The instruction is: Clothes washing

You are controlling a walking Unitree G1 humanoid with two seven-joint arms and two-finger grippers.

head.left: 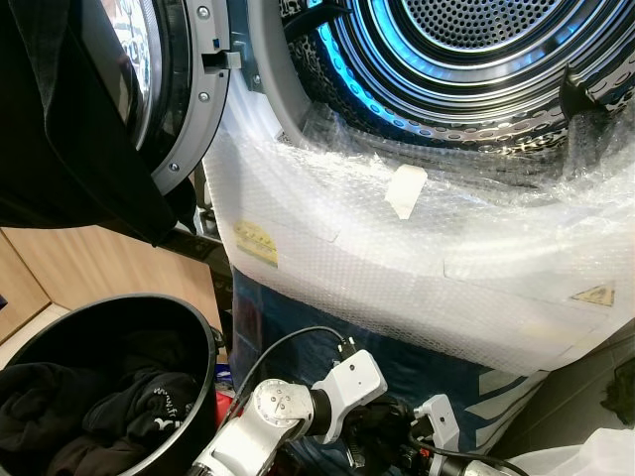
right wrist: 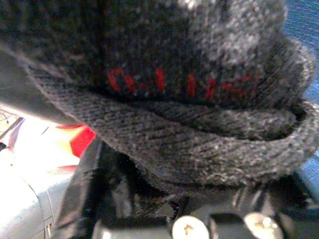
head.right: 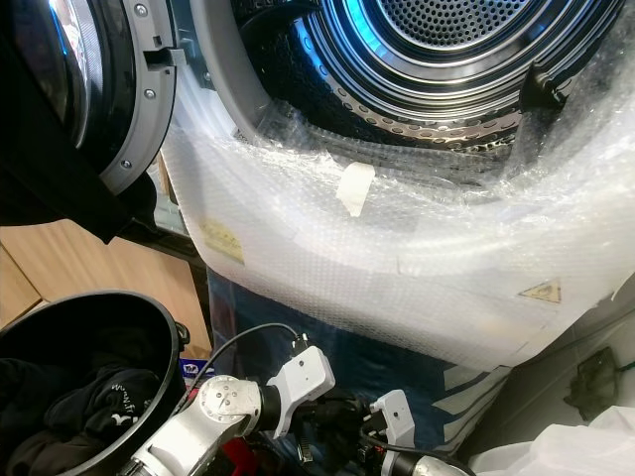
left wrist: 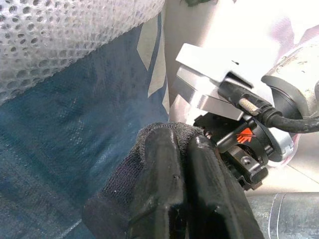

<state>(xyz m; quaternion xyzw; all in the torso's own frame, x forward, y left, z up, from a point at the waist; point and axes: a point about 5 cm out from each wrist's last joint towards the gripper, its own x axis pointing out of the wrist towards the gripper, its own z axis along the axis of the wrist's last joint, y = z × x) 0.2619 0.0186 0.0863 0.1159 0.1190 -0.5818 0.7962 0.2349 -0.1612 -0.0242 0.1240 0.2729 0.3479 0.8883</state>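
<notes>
Washer: the washing machine [head.left: 397, 258] fills the far right of the scene, its front wrapped in bubble wrap [head.left: 417, 268] with a strip of tape [head.left: 405, 190] stuck near the top edge.
Drum: the perforated steel drum [head.left: 466, 50] is lit blue inside and stands open to the camera.
Door: the round door [head.left: 174, 89] is swung out to the left, and a black cloth [head.left: 69, 119] hangs in front of it.
Basket: a black round basket [head.left: 203, 342] stands on the near left, beside a wooden cabinet [head.left: 109, 273]; dark clothes [head.left: 109, 407] lie piled inside it.
Left tool: the left tool [left wrist: 187, 164] is low and near, in front of the washer's blue-covered lower panel [head.left: 417, 367]. Its two black fingers are pressed together on a dark knitted garment [left wrist: 134, 164], which wraps over the fingertips.
Right tool: the right tool [right wrist: 209, 219] is low at the near right, just beside the left one. Knitted fabric drapes across its camera; whether the fingers are clenched or released cannot be told.
Garment: the dark knitted piece, with red lettering [right wrist: 184, 84] along its ribbed hem, sits between the two tools, below the drum opening and outside the washer.
Arms: the silver left arm [head.left: 268, 416] reaches in from the near left, a black cable [head.left: 288, 342] looping over its wrist.
</notes>
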